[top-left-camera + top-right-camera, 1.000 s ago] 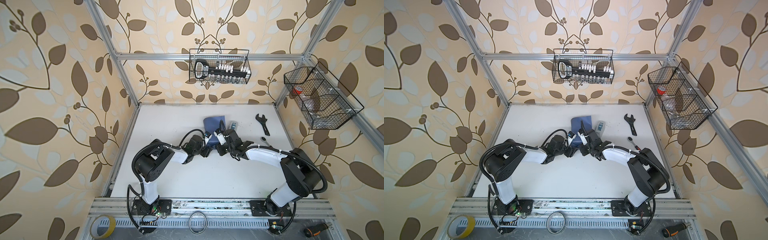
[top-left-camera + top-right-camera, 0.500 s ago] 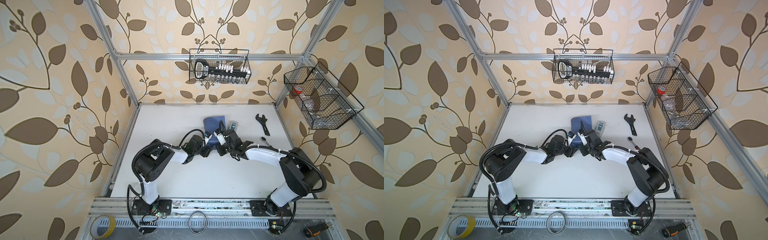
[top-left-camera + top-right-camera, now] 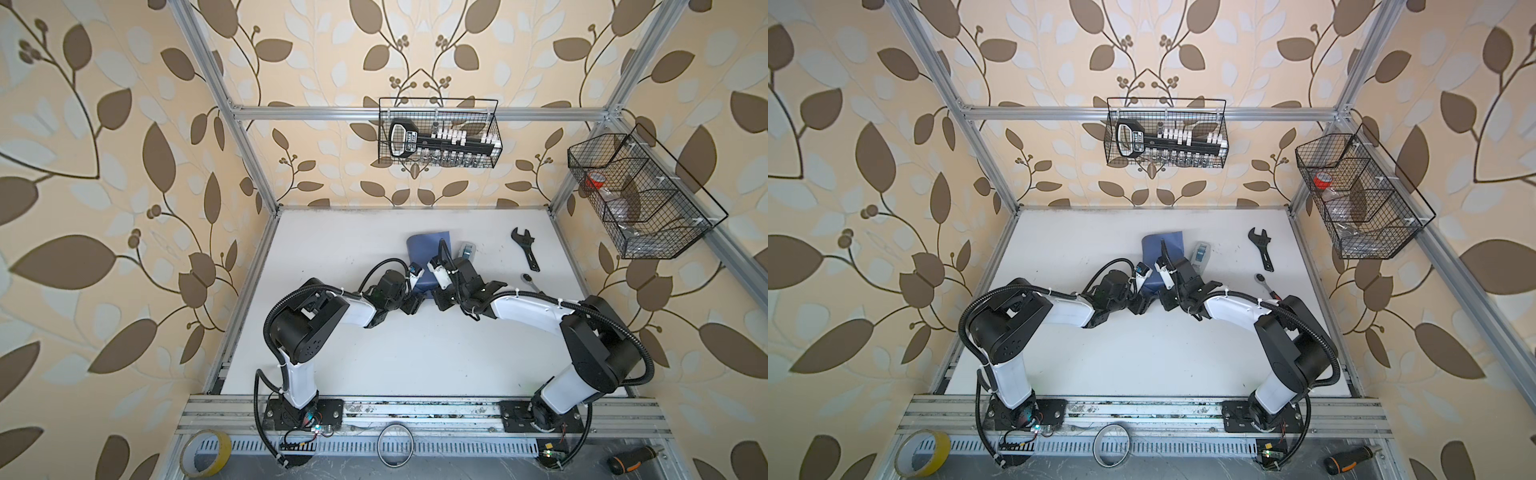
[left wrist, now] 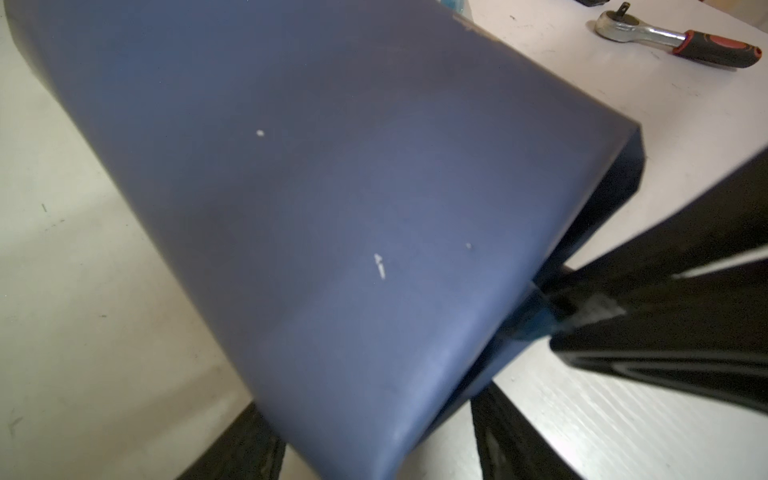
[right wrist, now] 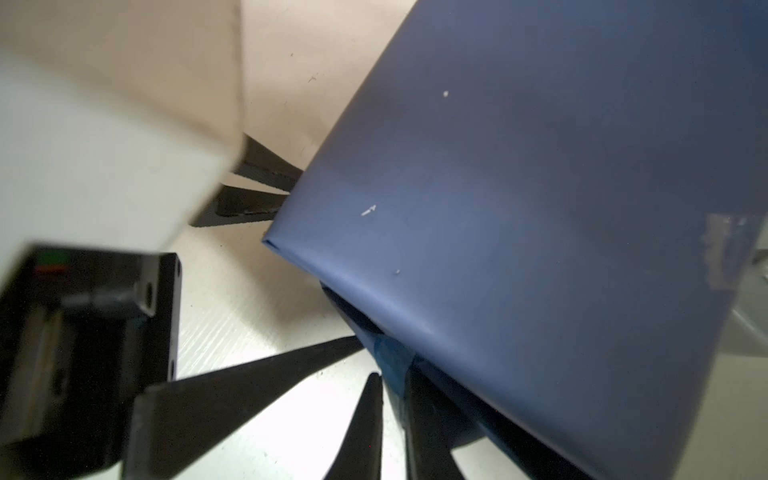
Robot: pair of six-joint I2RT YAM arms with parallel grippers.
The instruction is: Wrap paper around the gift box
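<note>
The paper [image 3: 426, 249], slate-blue face out, is folded into a tube at the table's middle back, seen close in the left wrist view [image 4: 332, 187] and the right wrist view [image 5: 540, 208]. The gift box is hidden inside the wrap. My left gripper [image 4: 368, 399] straddles the near end of the wrapped package, one finger against each side. In both top views it sits at the package's front left [image 3: 415, 301]. My right gripper [image 5: 392, 374] pinches a piece of clear tape at the tube's lower front edge, at its front right [image 3: 436, 299].
A grey-white tape dispenser [image 3: 466, 250] lies just right of the package. A black wrench [image 3: 525, 247] and a ratchet [image 4: 673, 39] lie further right. Wire baskets [image 3: 438, 133] hang on the back and right walls. A yellow tape roll [image 3: 206, 453] sits beyond the front rail.
The right gripper's jaws have narrowed onto the tape. Both arms and the package stay almost where they were.
</note>
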